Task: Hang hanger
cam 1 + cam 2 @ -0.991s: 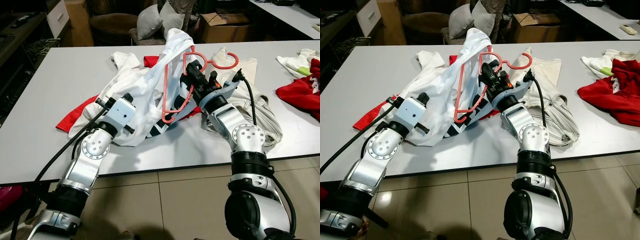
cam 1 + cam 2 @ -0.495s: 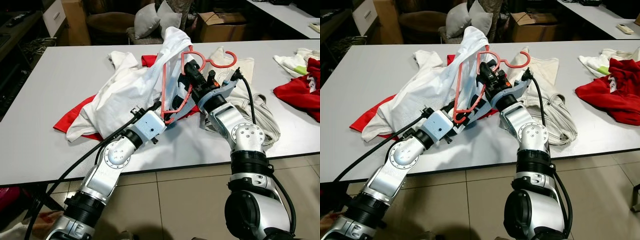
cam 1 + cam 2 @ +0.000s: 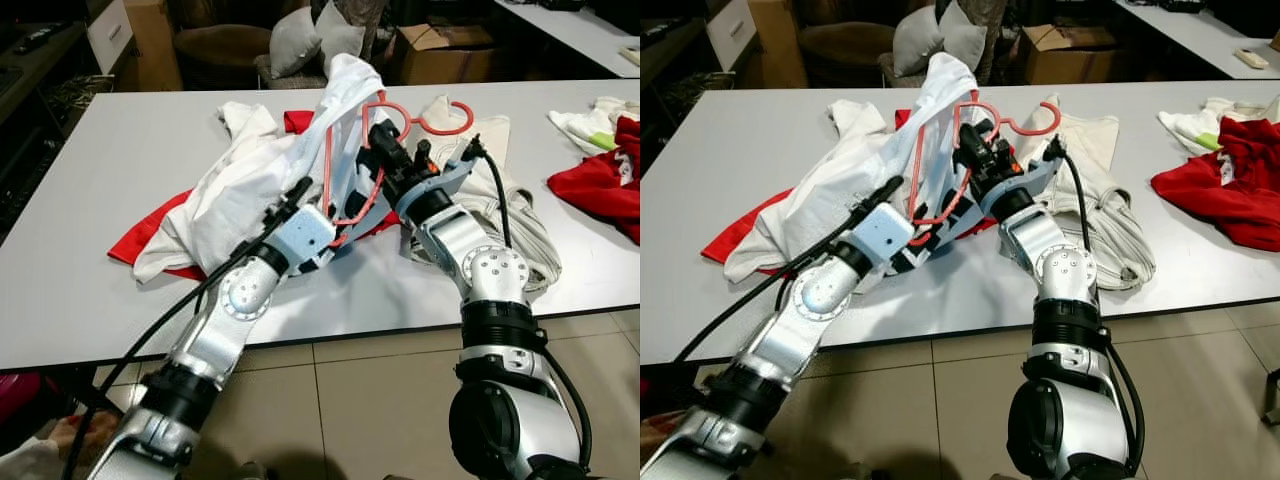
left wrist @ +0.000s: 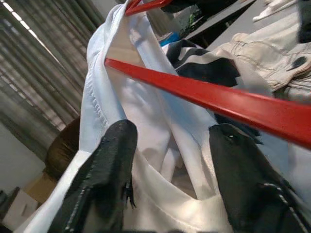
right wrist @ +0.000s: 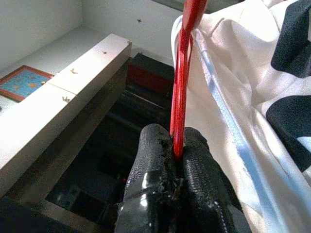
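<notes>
My right gripper (image 5: 177, 145) is shut on a red plastic hanger (image 3: 347, 172) and holds it up over the table, hook (image 3: 452, 124) pointing to the right. A white shirt (image 3: 262, 180) with dark panels hangs off the hanger and trails down onto the table. My left gripper (image 4: 172, 131) reaches in at the hanger's lower end; it is open, with white shirt fabric (image 4: 146, 121) between its fingers (image 4: 109, 170) and the red hanger bar (image 4: 218, 97) crossing just beyond them.
A red garment (image 3: 150, 236) lies under the white shirt on the grey table (image 3: 90, 260). Cream trousers (image 3: 522, 215) lie under my right forearm. More red and white clothes (image 3: 600, 180) sit at the far right. A cardboard box (image 3: 440, 48) and cushioned chair (image 3: 300, 42) stand behind.
My left arm has swung from the left side of the shirt across to the hanger's lower end and pushed its fingers into the fabric. The right gripper keeps the hanger where it was.
</notes>
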Robot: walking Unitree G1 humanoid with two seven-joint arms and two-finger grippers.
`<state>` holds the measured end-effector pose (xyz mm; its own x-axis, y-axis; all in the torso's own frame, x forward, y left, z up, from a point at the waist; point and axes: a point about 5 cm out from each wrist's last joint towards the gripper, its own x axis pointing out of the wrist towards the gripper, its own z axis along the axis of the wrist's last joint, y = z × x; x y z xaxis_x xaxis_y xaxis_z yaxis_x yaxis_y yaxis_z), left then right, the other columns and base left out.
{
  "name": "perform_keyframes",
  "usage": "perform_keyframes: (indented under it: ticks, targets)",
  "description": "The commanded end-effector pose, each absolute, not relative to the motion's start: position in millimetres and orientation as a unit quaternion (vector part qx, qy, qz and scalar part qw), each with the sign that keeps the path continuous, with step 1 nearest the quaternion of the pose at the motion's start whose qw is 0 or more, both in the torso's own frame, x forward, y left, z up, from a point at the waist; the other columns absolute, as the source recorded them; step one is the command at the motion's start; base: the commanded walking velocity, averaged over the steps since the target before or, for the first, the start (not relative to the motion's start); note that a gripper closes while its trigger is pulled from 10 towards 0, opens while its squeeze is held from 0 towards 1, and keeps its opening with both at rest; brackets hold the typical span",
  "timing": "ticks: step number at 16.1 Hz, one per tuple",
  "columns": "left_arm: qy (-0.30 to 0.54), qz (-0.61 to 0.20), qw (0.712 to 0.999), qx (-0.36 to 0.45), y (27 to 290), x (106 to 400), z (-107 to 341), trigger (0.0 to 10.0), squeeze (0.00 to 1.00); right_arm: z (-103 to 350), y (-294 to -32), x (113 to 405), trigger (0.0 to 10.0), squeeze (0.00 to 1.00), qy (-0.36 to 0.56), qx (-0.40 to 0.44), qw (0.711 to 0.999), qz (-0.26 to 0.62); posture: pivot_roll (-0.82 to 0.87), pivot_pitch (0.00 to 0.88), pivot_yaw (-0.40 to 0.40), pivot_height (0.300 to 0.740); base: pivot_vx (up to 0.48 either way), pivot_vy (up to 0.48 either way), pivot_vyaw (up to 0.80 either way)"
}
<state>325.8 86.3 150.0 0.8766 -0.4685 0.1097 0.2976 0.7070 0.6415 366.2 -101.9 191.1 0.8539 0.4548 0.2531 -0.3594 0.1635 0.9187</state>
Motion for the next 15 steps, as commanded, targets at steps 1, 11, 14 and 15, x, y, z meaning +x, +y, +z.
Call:
perform_keyframes:
  ticks: [1,11,14,15]
  targets:
    - [-0.126,-0.195,0.911,0.34,85,332,148,10.0,1.0,201,-99,368,10.0,0.0,0.029,0.589,0.759,0.276,-0.16,0.0,-0.004,0.74,0.0,0.0,0.0]
    - [-0.069,-0.063,0.909,0.407,111,363,135,10.0,0.0,201,-101,368,10.0,0.0,0.025,0.59,0.76,0.272,-0.18,0.0,0.009,0.74,0.0,0.0,0.0]
    - [-0.074,-0.067,0.911,0.4,115,359,136,10.0,0.0,200,-104,368,10.0,0.0,0.024,0.59,0.761,0.268,-0.17,0.0,0.01,0.74,0.0,0.0,0.0]
    - [-0.076,-0.068,0.911,0.4,119,356,136,10.0,0.0,199,-106,369,10.0,0.0,0.023,0.589,0.763,0.265,-0.17,0.0,0.008,0.74,0.0,0.0,0.0]
